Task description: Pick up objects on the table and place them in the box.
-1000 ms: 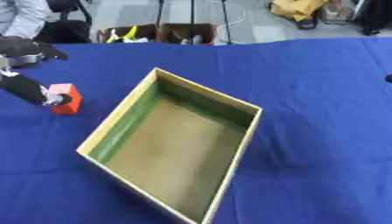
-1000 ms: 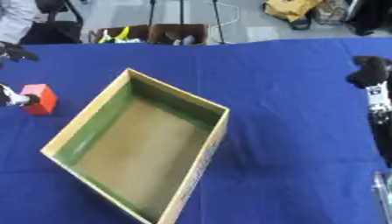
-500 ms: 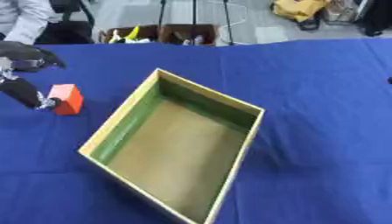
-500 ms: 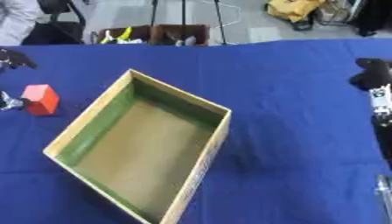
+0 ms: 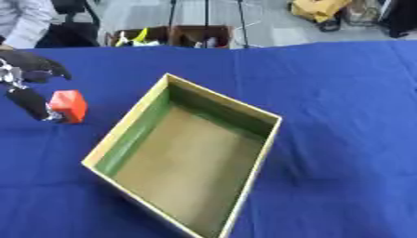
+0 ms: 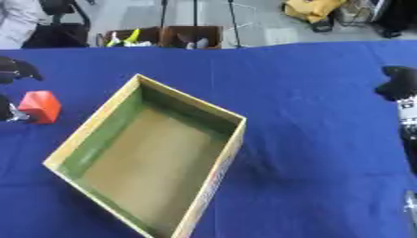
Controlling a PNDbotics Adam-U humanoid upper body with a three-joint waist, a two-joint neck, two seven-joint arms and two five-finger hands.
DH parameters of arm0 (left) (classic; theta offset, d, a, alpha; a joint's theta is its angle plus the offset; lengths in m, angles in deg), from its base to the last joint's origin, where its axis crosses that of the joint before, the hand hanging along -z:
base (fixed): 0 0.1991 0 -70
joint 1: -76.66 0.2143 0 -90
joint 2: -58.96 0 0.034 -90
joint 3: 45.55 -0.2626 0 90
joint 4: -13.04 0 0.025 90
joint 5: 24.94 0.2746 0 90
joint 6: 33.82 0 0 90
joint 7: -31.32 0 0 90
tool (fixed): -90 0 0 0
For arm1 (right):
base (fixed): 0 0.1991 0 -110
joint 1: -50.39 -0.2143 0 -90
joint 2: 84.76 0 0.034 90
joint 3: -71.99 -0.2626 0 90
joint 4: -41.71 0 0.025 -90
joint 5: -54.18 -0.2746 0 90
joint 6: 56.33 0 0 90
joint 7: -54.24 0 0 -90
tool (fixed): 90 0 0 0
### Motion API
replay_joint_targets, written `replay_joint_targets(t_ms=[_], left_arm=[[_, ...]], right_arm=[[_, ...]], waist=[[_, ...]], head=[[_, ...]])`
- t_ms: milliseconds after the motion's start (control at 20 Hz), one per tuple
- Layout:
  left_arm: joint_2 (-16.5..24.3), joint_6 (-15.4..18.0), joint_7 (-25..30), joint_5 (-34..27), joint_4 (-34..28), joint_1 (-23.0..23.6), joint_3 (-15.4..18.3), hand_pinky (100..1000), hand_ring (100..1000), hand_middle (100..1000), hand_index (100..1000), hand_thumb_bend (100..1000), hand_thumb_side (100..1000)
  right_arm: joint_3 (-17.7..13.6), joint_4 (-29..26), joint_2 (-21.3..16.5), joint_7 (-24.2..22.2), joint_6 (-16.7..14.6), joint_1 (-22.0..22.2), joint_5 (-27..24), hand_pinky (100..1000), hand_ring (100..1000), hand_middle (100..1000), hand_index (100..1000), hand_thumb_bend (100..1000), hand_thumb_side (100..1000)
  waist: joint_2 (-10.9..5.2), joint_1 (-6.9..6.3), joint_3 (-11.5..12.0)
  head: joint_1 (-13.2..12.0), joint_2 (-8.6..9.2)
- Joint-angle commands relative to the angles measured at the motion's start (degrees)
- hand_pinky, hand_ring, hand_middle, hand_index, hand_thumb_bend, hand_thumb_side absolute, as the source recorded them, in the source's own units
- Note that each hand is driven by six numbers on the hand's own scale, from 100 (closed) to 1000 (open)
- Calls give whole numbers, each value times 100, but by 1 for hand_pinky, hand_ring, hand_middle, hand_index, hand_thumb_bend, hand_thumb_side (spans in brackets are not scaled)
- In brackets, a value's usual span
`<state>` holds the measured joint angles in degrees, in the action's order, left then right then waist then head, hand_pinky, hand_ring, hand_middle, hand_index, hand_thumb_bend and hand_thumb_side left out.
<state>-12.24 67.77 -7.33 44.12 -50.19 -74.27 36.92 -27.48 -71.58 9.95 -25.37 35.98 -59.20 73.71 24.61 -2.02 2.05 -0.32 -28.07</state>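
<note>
A red block [image 5: 68, 106] sits on the blue cloth at the far left. My left hand [image 5: 29, 69] is spread around it: its dark fingers arch above and behind the block, and its thumb [image 5: 31, 104] lies against the block's left side. To the right of the block lies an open cardboard box [image 5: 259, 115] with green inner walls, turned at an angle, with nothing in it. My right hand [image 6: 398, 83] shows as a dark shape at the far right edge of the right eye view, well away from the box.
The blue cloth [image 5: 342, 83] covers the whole table. Beyond the far edge are cardboard boxes [image 5: 187, 35] with small items on the floor, a chair and a seated person's sleeve [image 5: 23, 21].
My left hand has sunk slightly around the red block. The block, the box and the right hand stay where they were.
</note>
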Motion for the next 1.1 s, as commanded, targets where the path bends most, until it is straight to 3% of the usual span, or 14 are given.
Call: replay_joint_targets(t_ms=[50, 450, 900, 1100], left_arm=[[110, 85, 62, 332, 64, -181, 72, 845, 915, 1000, 1000, 506, 538], [22, 115, 62, 542, 436, -278, 154, 825, 895, 980, 1000, 473, 522], [-18, 108, -24, 338, 413, -307, 248, 773, 850, 902, 1000, 434, 500], [-33, 31, -153, 484, 529, -327, 280, 734, 820, 844, 1000, 346, 450]], right_arm=[[10, -48, -143, -17, -12, -34, -4, 712, 651, 527, 748, 537, 1000], [18, -48, -156, -32, -24, -61, -11, 712, 651, 527, 748, 538, 1000], [23, -42, -164, -54, -34, -83, -8, 712, 651, 527, 747, 540, 1000], [26, -42, -167, -62, -41, -97, -12, 712, 651, 527, 747, 541, 1000]], waist=[[-98, -8, -9], [-24, -13, -66], [49, -13, -129], [83, -8, -148]], head=[[-34, 89], [-91, 152], [-123, 220], [-136, 245]])
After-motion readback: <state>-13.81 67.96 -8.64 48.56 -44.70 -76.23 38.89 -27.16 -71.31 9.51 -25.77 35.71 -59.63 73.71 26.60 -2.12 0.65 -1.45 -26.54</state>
